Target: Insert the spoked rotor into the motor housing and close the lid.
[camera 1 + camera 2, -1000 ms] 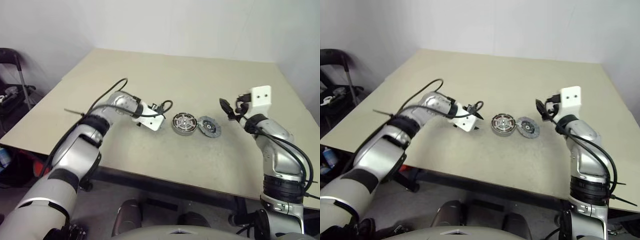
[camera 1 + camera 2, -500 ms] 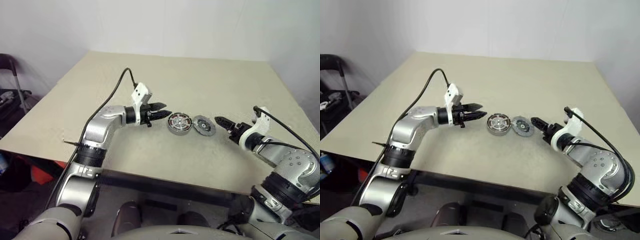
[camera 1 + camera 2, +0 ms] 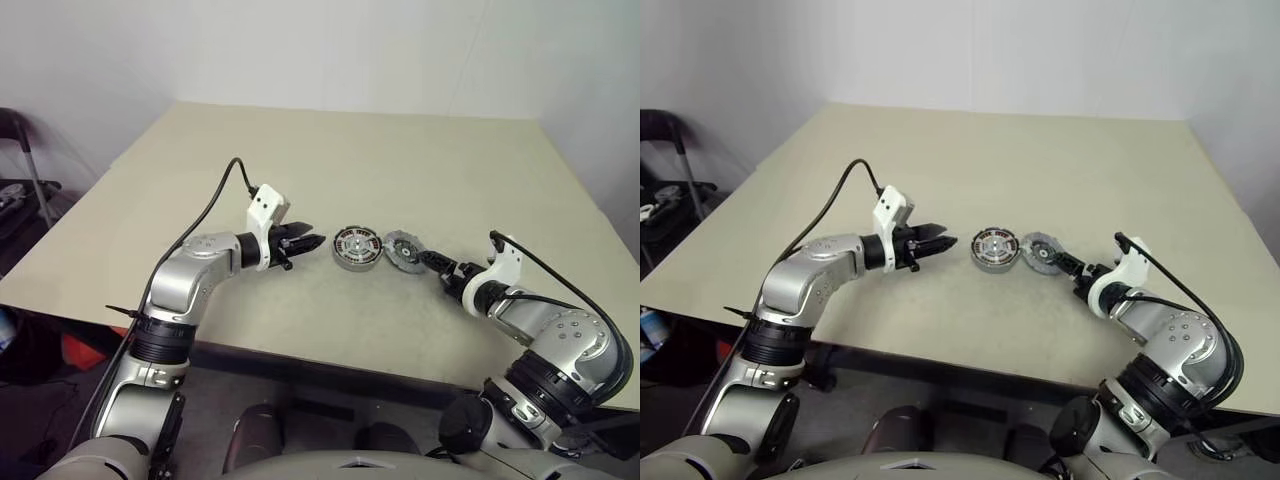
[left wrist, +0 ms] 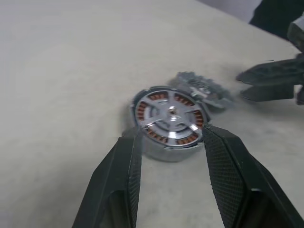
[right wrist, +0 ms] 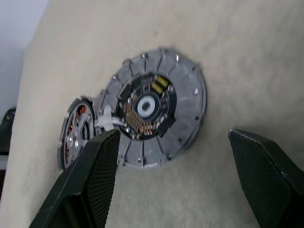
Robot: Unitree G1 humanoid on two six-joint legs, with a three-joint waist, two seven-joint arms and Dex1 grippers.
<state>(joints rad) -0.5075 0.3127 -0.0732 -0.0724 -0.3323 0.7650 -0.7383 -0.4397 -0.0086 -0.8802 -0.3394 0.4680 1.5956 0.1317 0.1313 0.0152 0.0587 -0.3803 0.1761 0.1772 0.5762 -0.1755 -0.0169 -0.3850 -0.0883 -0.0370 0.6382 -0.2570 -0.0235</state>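
I see a big tan bench point(image 3: 400, 160) with two small round parts lying close together near its middle. The motor housing point(image 3: 357, 247) is a shallow metal cup with brown windings in a ring, and silvery spokes and a hub sit across its top, so the spoked rotor point(image 4: 169, 115) looks to be lying in it already. Right beside it, on my right arm's side, lies the lid point(image 3: 405, 248), a grey disc with a notched edge and a hole in the middle. The lid touches the housing, and in my right wrist view its rim seems to lean a little on the cup. My left end effector point(image 3: 312, 241) points level at the housing from my left side and stops just short of it. Its two black fingers point(image 4: 118, 180) stand partly open, narrower than the cup, and they hold nothing. My right end effector point(image 3: 432, 259) comes in low from my right side, with its tips just beside the lid. Its fingers point(image 5: 95, 171) are partly open, narrower than the lid, and they are empty too. Both parts rest on the bench between my two arms.
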